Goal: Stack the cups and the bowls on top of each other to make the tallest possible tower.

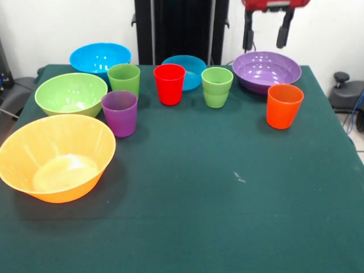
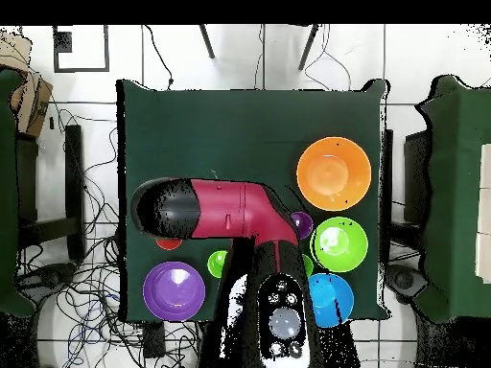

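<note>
My gripper [image 1: 265, 34] hangs open and empty at the top right, high above the table and in front of the purple bowl [image 1: 266, 70]. All cups stand upright and apart: the orange cup [image 1: 284, 106] in front of the purple bowl, a light green cup [image 1: 216, 86], the red cup [image 1: 169, 83], another light green cup [image 1: 124, 79] and the purple cup [image 1: 120, 112]. A small blue bowl [image 1: 188, 69] sits behind the red cup. A larger blue bowl [image 1: 100, 57], the light green bowl [image 1: 71, 94] and the big yellow-orange bowl [image 1: 55, 157] stand at the left. Nothing is stacked.
The dark green table [image 1: 227, 199] stretches toward the camera. In the overhead view my arm [image 2: 221, 208] covers the red cup, the small blue bowl and part of the table; the purple bowl [image 2: 174, 290] and yellow-orange bowl [image 2: 333, 172] show beside it.
</note>
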`<state>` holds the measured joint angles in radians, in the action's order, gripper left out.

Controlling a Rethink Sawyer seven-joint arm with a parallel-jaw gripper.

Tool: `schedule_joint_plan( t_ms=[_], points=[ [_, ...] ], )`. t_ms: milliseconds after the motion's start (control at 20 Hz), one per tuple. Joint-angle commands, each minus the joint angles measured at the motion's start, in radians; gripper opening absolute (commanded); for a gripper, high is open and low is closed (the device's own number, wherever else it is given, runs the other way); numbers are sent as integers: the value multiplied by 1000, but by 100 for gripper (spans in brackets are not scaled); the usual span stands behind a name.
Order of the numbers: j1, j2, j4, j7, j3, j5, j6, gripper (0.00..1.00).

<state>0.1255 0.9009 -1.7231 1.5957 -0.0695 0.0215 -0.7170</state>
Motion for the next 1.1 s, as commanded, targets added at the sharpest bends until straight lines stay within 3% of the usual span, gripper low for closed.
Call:
schedule_joint_plan(
  t_ms=[50, 450, 700, 900, 1100],
  points=[
    [11, 41, -16, 49, -50, 3, -76, 100],
    [4, 24, -17, 77, -46, 2, -65, 100],
    [-47, -7, 12, 134, 3, 61, -3, 100],
    [-71, -23, 32, 152, 29, 60, -60, 100],
    [-54, -62, -12, 140, 10, 33, 28, 100]
  ],
)
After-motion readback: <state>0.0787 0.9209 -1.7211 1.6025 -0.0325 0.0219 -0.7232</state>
